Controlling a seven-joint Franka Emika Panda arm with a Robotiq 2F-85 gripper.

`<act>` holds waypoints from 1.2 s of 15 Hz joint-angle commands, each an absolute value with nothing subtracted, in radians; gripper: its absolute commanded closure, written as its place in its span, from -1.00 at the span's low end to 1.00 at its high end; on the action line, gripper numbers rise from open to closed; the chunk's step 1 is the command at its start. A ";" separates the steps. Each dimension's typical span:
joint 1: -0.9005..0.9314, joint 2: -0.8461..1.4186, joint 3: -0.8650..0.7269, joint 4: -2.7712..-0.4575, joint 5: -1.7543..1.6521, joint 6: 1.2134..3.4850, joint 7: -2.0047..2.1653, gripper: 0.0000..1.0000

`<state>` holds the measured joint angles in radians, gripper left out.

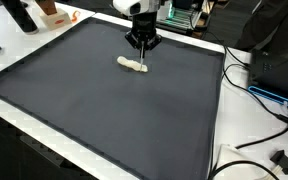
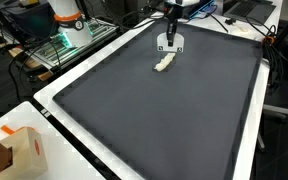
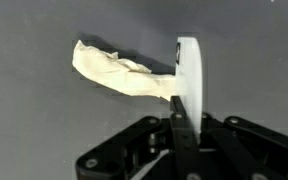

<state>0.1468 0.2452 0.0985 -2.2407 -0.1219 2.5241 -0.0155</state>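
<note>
A crumpled cream-coloured piece of cloth or paper (image 1: pixel 134 66) lies on the dark mat (image 1: pixel 104 110) near its far edge; it also shows in the exterior view (image 2: pixel 164 63). In both exterior views my gripper (image 1: pixel 142 44) (image 2: pixel 170 42) hangs just above and beside the piece's end. In the wrist view the piece (image 3: pixel 119 75) stretches left from my gripper's fingers (image 3: pixel 186 60), and its right end is hidden behind the white blade they hold. The fingers are only partly closed, most likely with something between them. The piece rests flat on the mat.
The mat covers a white table (image 2: pixel 54 100). A cardboard box (image 2: pixel 24 150) stands at one corner. Cables (image 1: pixel 259 95) and black equipment (image 1: pixel 284 60) lie along one side, and boxes and gear (image 2: pixel 69 25) stand behind the far edge.
</note>
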 commanded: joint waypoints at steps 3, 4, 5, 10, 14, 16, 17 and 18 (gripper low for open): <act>0.132 0.310 0.113 -2.187 -0.091 2.531 -0.052 0.98; 0.133 0.320 0.112 -2.178 -0.095 2.533 -0.050 0.98; 0.132 0.328 0.113 -2.171 -0.093 2.536 -0.052 0.98; 0.130 0.352 0.115 -2.159 -0.091 2.547 -0.052 0.98; 0.129 0.368 0.114 -2.167 -0.096 2.572 -0.054 0.98; 0.127 0.365 0.115 -2.181 -0.094 2.583 -0.055 0.98; 0.128 0.360 0.114 -2.191 -0.097 2.586 -0.052 0.98; 0.126 0.355 0.118 -2.203 -0.089 2.589 -0.055 0.98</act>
